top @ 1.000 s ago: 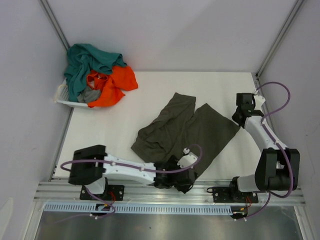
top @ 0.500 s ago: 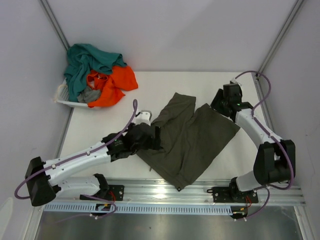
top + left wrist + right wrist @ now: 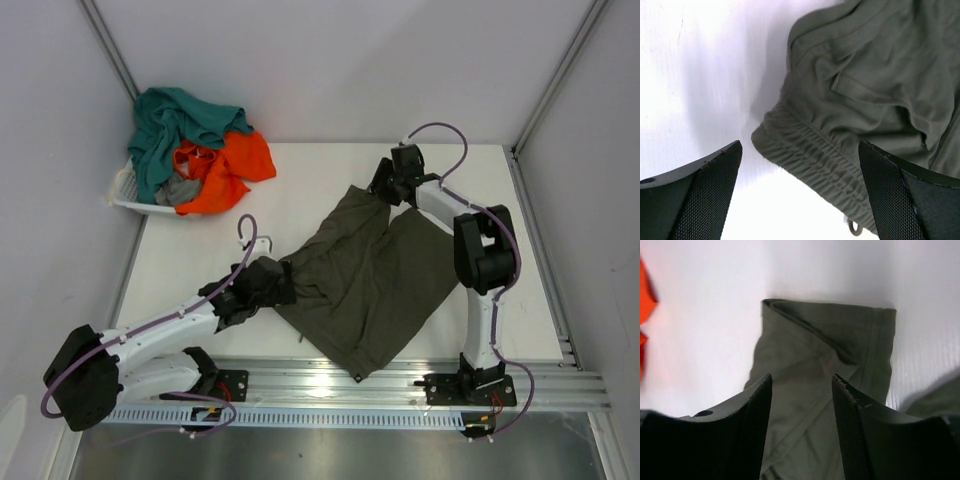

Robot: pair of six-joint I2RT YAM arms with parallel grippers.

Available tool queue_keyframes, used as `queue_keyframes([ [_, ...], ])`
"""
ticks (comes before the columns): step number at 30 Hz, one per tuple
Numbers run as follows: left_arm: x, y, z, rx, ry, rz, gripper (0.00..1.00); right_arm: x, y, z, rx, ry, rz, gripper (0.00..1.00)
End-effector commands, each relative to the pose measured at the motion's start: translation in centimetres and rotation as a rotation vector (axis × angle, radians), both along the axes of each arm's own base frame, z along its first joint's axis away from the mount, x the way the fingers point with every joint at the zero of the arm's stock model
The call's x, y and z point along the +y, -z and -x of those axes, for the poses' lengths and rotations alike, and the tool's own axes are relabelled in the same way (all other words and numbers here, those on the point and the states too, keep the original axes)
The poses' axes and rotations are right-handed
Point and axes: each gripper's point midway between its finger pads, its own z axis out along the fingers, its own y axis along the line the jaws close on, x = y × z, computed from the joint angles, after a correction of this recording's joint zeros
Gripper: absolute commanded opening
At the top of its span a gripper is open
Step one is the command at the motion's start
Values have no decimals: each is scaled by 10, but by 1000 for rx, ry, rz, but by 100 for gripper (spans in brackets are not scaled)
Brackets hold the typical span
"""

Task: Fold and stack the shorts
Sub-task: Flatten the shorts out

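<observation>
Landmark for this entry: the olive shorts (image 3: 370, 275), spread rumpled across the middle of the desk (image 3: 300, 190).

Far left of them, at the back corner: the white basket (image 3: 122, 192) with the teal pair (image 3: 165, 125), orange pair (image 3: 235, 160) and grey pair (image 3: 178, 190) heaped in it, not yet folded.

At their left edge: the left pincer (image 3: 270, 285), fingers spread wide and gripping nothing, low over the waistband (image 3: 810, 150) corner.

At their far end: the right pincer (image 3: 385, 185), fingers parted, nothing pinched that I can see, over the leg hem (image 3: 830, 310).

Step, as I judge it: take two opposite ends and draw the cloth flat before folding. I should bite the waistband corner deep enough to catch both layers, take the hem squarely, then tension evenly. A shallow bite would likely slip.

Views: only the top view gives the whole layout and the basket. The left wrist alone shows the gathered elastic and a small metal eyelet (image 3: 855, 228). The right wrist alone shows the hem creased over itself.
</observation>
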Motion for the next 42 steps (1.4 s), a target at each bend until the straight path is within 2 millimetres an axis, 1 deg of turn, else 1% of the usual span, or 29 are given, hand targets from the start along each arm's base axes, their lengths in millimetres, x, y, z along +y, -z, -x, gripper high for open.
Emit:
queue_keyframes([
  [1, -8, -25, -30, -98, -64, 72, 99, 14, 6, -21, -13, 4, -30, 53],
  [3, -5, -18, -33, -80, -72, 41, 99, 13, 20, -26, 2, 29, -1, 53],
  [6, -5, -17, -41, -83, -81, 42, 99, 6, 26, -30, -15, 67, 41, 52],
  [7, -1, -14, -43, -78, -92, 35, 99, 6, 26, -31, -18, 70, 50, 52],
  [13, 8, -12, -51, -81, -109, 16, 99, -1, 25, -28, -28, 105, 117, 52],
  [15, 9, -12, -54, -85, -110, 15, 99, -3, 27, -23, -16, 107, 128, 51],
  [16, 10, -12, -55, -87, -112, 13, 99, -5, 23, -23, -22, 119, 138, 50],
  [17, 10, -10, -55, -81, -113, 8, 99, -7, 27, -17, -14, 120, 149, 50],
  [19, 10, -9, -57, -81, -113, 7, 99, -8, 20, -16, -38, 125, 146, 51],
  [25, 11, -9, -58, -84, -113, 2, 99, -10, 27, -12, -23, 117, 160, 49],
  [26, 11, -10, -59, -85, -112, 1, 99, -8, 23, -12, -28, 119, 154, 49],
  [28, 11, -10, -59, -86, -112, -1, 99, -10, 25, -8, -25, 122, 163, 49],
  [29, 11, -10, -60, -87, -111, -1, 99, -9, 20, -8, -33, 126, 161, 49],
  [30, 11, -9, -59, -85, -110, -4, 99, -10, 20, -5, -33, 124, 162, 49],
  [32, 10, -11, -60, -87, -107, -3, 99, -10, 10, -5, -60, 122, 161, 49],
  [35, 9, -11, -62, -90, -106, 0, 99, -10, 10, -3, -53, 109, 165, 49],
  [36, 8, -11, -62, -90, -104, 1, 99, -8, 9, -5, -55, 104, 162, 49],
  [39, 5, -12, -63, -89, -95, 10, 99, -5, 19, -5, -33, 98, 163, 48],
  [42, 5, -10, -63, -85, -89, 6, 99, -2, 25, -6, -26, 94, 156, 45],
])
